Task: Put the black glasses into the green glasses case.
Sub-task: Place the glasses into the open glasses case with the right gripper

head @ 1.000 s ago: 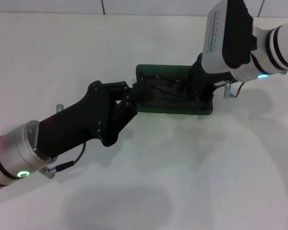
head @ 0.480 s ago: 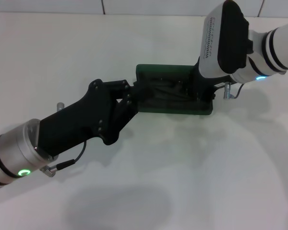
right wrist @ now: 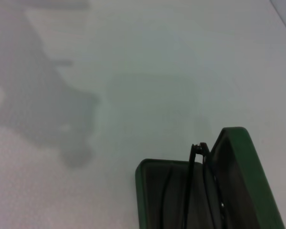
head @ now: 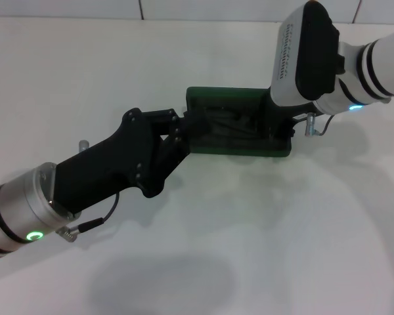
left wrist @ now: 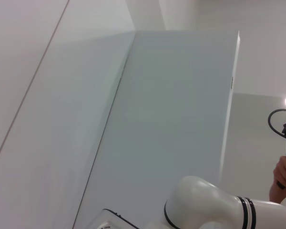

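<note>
Between left gripper (head: pixel 187 128) and right gripper (head: pixel 276 125): open dark green hinged glasses case (head: pixel 213 98) on white table (head: pixel 282 223), thin black wire-frame glasses (right wrist: pixel 196 183) inside. Finger state of left: nearly closed; of right: cannot tell.

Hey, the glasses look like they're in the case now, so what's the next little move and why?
Probably keep lowering the glasses into the green glasses case with the right gripper. The black glasses are still going into the open case, one end near the hinge, while the right gripper is at the other end.
</note>
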Controlling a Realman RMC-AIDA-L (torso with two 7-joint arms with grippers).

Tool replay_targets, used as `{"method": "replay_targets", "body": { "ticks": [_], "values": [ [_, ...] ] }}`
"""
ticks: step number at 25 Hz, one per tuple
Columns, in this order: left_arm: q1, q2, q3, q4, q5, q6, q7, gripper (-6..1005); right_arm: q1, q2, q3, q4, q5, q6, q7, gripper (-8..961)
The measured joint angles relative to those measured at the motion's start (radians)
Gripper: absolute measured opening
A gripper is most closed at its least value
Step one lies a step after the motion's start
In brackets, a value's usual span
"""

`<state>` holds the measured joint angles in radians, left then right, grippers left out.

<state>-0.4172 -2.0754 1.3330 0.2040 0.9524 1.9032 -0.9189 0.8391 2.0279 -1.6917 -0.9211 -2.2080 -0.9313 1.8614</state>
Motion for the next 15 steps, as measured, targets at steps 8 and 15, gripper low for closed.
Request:
{"method": "replay_targets", "body": {
  "ticks": [8, 15],
  "values": [
    [0.001, 0.0, 0.0, -0.001, 0.0, 0.0, 0.0, 29, 0.002, 0.0, -0.013, 0.0, -0.012, 0.005, 0.025, 121],
    [0.003, -0.001, 0.0, -0.002, 0.001, 0.002, 0.0, 29, 0.002, 0.0, -0.036, -0.007, -0.056, 0.007, 0.078, 125]
  ]
}}
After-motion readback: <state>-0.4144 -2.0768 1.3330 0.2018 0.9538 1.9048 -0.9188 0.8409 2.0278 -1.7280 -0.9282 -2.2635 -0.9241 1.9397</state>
